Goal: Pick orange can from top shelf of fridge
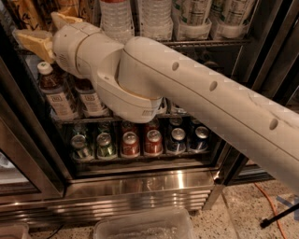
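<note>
Item: fridge [140,189], door open, ribbed steel base.
- Top shelf [201,43]: orange can [21,13] at the far left; water bottles [117,18] and tall pale cans [194,18] to its right.
- Tool [46,29]: at the shelf's left end, just before the orange can; tan fingers [35,42] spread apart, nothing visibly held.
- Middle rack: brown bottles [53,91], white caps.
- Bottom rack: short cans [130,144] in green, red and blue.
- Floor: clear plastic bin [145,226].
</note>
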